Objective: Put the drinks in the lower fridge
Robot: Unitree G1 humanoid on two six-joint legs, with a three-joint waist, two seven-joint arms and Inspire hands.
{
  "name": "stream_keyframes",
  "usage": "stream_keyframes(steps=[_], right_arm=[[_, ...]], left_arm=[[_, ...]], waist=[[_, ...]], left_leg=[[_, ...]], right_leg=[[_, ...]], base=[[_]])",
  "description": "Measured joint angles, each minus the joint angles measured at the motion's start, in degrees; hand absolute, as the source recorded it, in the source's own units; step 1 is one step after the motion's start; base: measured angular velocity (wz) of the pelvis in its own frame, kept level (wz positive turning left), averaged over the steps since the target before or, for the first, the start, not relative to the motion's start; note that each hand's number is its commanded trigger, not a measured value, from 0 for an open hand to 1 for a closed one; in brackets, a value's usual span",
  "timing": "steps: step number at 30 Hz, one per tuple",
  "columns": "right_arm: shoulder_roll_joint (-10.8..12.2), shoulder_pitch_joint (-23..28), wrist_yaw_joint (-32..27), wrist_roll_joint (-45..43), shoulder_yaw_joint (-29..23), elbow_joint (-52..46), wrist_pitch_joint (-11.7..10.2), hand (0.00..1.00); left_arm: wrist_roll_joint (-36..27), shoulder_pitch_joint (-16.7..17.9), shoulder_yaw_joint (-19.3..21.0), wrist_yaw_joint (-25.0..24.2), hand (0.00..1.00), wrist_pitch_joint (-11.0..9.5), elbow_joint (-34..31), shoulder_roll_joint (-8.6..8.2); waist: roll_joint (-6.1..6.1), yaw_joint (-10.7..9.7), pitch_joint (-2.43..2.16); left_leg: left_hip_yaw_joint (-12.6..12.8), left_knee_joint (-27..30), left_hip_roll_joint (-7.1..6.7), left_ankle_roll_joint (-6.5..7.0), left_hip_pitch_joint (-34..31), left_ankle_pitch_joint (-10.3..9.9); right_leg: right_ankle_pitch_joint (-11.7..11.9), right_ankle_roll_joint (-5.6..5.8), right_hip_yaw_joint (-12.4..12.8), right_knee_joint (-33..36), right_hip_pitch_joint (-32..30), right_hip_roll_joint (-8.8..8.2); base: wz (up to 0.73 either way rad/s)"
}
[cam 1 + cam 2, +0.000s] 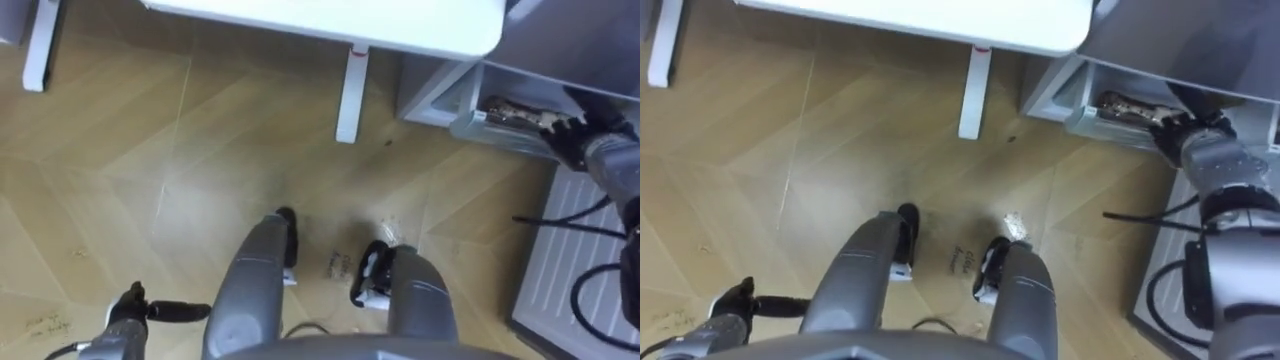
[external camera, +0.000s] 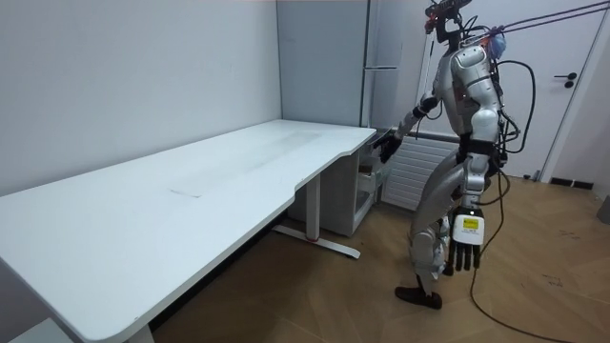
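Placing step, I'd say: my right hand (image 1: 1177,130) is reached out to the open lower fridge (image 1: 1052,88), right at the rim of its grey compartment. A brownish item (image 1: 1127,102) lies in that compartment, just beside the hand. It is probably the drink, long and lying down, but too blurred to be sure or to read any detail. The right hand is open, not gripping. My left hand (image 2: 464,250) hangs relaxed at my side and holds nothing. I'm standing at the end of the white desk (image 2: 191,191). Next move, by my guess: make sure the item sits fully inside, then draw the arm clear without snagging it.
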Motion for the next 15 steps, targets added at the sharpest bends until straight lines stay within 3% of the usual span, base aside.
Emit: stream_keyframes(steps=[4, 7, 10, 12, 15], right_arm=[[0.4, 3.6, 1.4, -1.7, -0.8, -0.6, -1.2, 0.00], [0.8, 7.2, 1.4, -2.0, -0.9, -2.5, -2.1, 0.00], [1.7, 9.3, 0.8, -2.4, -0.9, -2.7, -2.3, 0.00], [2.3, 10.3, 0.3, -3.1, -0.9, -2.8, -2.6, 0.00], [3.6, 11.9, -0.2, -4.6, -0.7, -2.4, -3.3, 0.00]], left_arm=[[-0.7, -0.3, 0.2, 0.0, 0.00, -0.6, 1.7, -0.06], [-0.9, -0.2, 0.4, -0.1, 0.00, -0.3, 2.1, -0.12], [-2.3, 0.1, 0.4, -0.2, 0.00, 0.1, 2.5, -0.23], [-2.2, 0.3, 0.4, -0.5, 0.00, 0.1, 2.8, -0.32], [-2.2, 0.3, 0.4, -1.3, 0.00, -0.3, 4.1, -0.71]], waist=[[0.31, -0.5, -0.22], [1.07, -0.5, -1.29], [1.73, -0.5, -1.89], [2.21, -0.5, -2.06], [3.25, -0.7, -1.93]], left_leg=[[0.5, -1.4, 0.96, -0.13, 3.0, -0.4], [0.8, -3.3, 1.47, -0.31, 5.0, -0.3], [1.7, -4.6, 1.87, -0.39, 7.8, -0.2], [2.4, -5.0, 2.31, -0.42, 9.4, -0.2], [2.6, -5.4, 2.46, -0.49, 11.5, -0.3]], right_leg=[[0.7, -0.05, 0.1, -2.4, 3.1, 1.14], [1.6, -0.11, 0.1, -4.7, 5.2, 1.85], [2.1, -0.10, 0.9, -6.3, 7.6, 2.39], [2.5, -0.14, 1.4, -7.1, 8.9, 2.77], [2.8, -0.04, 1.5, -8.4, 11.2, 3.08]], base=[[-0.11], [-0.09], [-0.16], [-0.16], [-0.06]])
